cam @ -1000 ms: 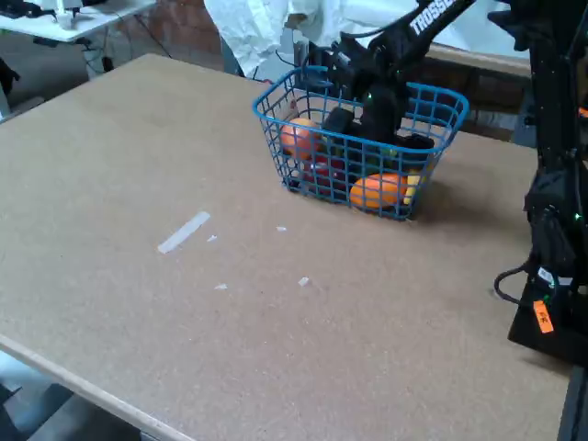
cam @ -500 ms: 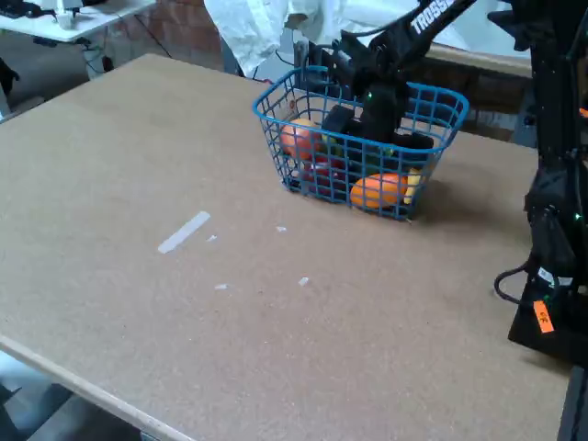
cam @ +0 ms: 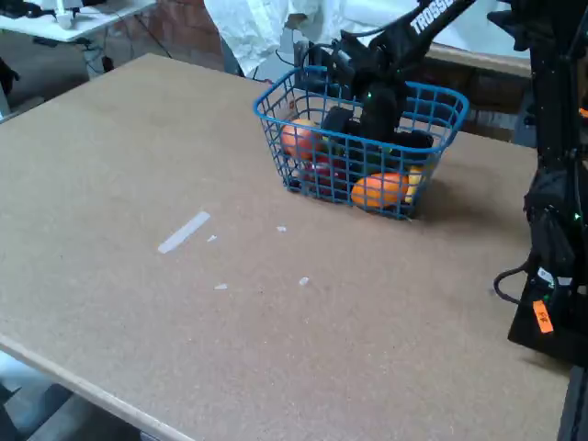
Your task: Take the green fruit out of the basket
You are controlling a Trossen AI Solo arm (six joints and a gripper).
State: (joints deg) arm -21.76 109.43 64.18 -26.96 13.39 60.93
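- The black arm (cam: 418, 28) comes in from the upper right of the fixed view and slopes down to the left, its wrist bent so the claw (cam: 372, 129) points down into the basket (cam: 276, 115).
- The claw sits low inside the basket, below the rim, among the fruit; two dark finger shapes show either side of its body, one toward the left (cam: 335, 119) and one toward the right (cam: 418, 141).
- Whether the claw is spread or clamped on something I cannot tell: the mesh and the arm's own bulk hide the tips.
- The basket is blue wire mesh, rectangular with a flared rim, and stands upright on the bench (cam: 184, 165) toward its far right part.
- The green fruit (cam: 390, 152) shows only as small dark green glimpses through the mesh, right under the claw near the basket's middle; its shape and whether the claw touches it cannot be made out.
- An orange (cam: 378, 190) lies against the near wall at the basket's right corner, clear through the grid.
- A peach-coloured fruit (cam: 299, 138) sits at the left end, with a red one (cam: 323, 170) just below and beside it.
- A strip of pale tape (cam: 184, 231) lies on the bench well apart from the basket, to the left.
- The arm's base (cam: 556, 230) stands at the right edge of the bench.
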